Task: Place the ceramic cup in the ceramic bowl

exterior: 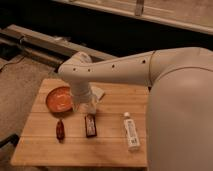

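The orange-red ceramic bowl [60, 99] sits on the wooden table [110, 145] at its back left. My white arm reaches in from the right and bends down just right of the bowl. My gripper [88, 104] hangs well above the table beside the bowl's right rim. A white shape [97, 93] shows right behind the gripper; I cannot tell whether it is the ceramic cup, and the arm hides most of it.
A dark red-brown small object [60, 129] lies front left. A dark bar-shaped packet [90, 125] lies in the middle. A white tube with a label [131, 131] lies to the right. A metal rail [45, 42] runs behind the table.
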You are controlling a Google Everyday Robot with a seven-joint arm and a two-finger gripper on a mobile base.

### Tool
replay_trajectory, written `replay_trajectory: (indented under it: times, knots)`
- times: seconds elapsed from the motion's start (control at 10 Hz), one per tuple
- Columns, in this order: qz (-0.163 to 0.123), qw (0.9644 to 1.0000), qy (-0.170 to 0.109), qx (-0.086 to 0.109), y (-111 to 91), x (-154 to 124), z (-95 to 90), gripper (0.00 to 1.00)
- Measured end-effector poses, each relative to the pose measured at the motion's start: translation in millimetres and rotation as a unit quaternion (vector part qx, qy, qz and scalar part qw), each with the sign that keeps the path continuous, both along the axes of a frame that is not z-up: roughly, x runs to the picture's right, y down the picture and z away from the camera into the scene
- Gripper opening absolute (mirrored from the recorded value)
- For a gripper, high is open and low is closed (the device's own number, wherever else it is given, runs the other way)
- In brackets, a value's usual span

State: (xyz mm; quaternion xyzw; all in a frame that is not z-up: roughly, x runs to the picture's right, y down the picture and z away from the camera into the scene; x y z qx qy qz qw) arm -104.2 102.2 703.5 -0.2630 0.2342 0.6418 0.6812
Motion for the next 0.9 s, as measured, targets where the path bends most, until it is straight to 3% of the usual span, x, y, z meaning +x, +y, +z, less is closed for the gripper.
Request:
replay_trajectory:
  times: [0.6, 0.8, 0.9]
  knots:
    - [0.001, 1.0, 0.0, 0.0, -0.9, -0.2, 0.4, 0.65]
    - [-0.006, 1.0, 0.001, 0.002, -5.4, 0.8, 13.2, 0.65]
    - [-0.009, 0.9999, 0.001, 0.005, -13.8, 5.0, 28.5, 0.65]
